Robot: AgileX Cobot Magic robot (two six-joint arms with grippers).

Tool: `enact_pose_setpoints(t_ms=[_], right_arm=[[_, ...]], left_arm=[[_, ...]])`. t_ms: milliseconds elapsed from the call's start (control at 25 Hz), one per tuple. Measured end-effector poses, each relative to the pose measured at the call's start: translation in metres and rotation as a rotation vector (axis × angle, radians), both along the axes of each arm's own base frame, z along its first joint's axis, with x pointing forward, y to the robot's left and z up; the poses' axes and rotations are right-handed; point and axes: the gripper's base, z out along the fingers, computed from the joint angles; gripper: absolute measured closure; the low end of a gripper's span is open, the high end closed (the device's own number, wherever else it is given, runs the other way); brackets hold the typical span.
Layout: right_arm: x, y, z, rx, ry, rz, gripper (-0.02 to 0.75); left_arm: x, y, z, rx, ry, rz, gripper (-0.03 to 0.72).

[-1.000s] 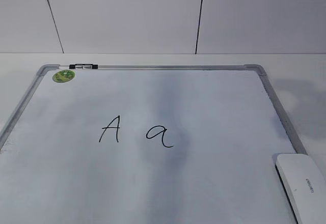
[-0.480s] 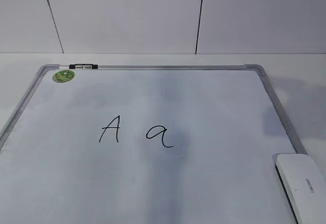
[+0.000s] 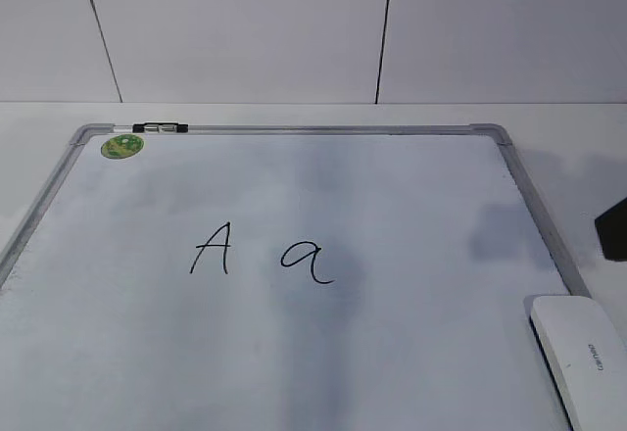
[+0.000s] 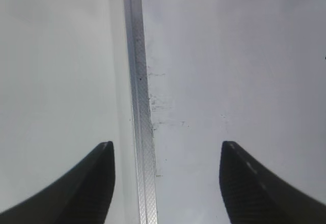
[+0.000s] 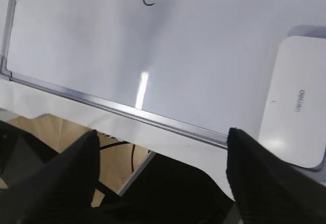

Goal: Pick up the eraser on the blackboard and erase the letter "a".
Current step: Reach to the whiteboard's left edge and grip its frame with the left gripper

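While the large white dry-erase blackboard [image 3: 411,255] with its grey metal frame lies flat, the right gripper [image 5: 160,173] is held above the board's near edge with its two dark fingers spread wide and nothing between them. The white, glossy, rounded oblong eraser [image 5: 294,102] is seen ahead of it and off to its right, beyond the right finger tip, resting on the board by a corner. The small handwritten lowercase letter "a" [image 3: 308,260] is found far ahead and to the left, well apart from the eraser; only its lower strokes are caught at the top of the right wrist view. A dark shape [image 3: 613,228] at the exterior view's right edge is probably part of the right arm. The left gripper [image 4: 165,175] is likewise opened wide and empty, with a strip of the grey frame running between its fingers below.
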Motion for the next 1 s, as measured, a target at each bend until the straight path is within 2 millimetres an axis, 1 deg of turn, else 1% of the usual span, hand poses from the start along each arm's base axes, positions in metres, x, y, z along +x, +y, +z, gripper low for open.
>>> enact_pose_setpoints(t_ms=[80,120,200,320,440,680,840,1000], right_arm=[[0.000,0.004,-0.001,0.002,0.004,0.023,0.146],[-0.002,0.013,-0.002,0.006,0.015,0.082,0.146],[-0.001,0.024,-0.006,0.003,0.047,0.134,0.146],[0.006,0.034,-0.014,-0.088,0.092,0.173,0.146],[0.018,0.032,-0.024,-0.246,0.110,0.129,0.146],[0.038,0.020,-0.038,-0.425,0.158,-0.059,0.146],[0.048,0.018,-0.047,-0.482,0.181,-0.130,0.146],[0.054,0.018,-0.053,-0.509,0.198,-0.137,0.146]], left_arm=[[0.000,0.000,-0.001,0.001,0.002,0.000,0.203],[0.001,0.000,0.000,0.002,0.001,-0.001,0.203],[0.001,0.000,0.000,0.007,0.001,-0.002,0.203],[0.001,0.001,0.000,0.008,0.001,-0.002,0.203],[0.000,0.001,0.000,0.010,0.001,-0.003,0.203],[0.002,0.001,0.000,0.011,-0.013,-0.001,0.203],[0.003,0.001,0.000,0.013,-0.028,0.000,0.203],[0.009,0.001,-0.010,0.012,0.008,0.000,0.203]])
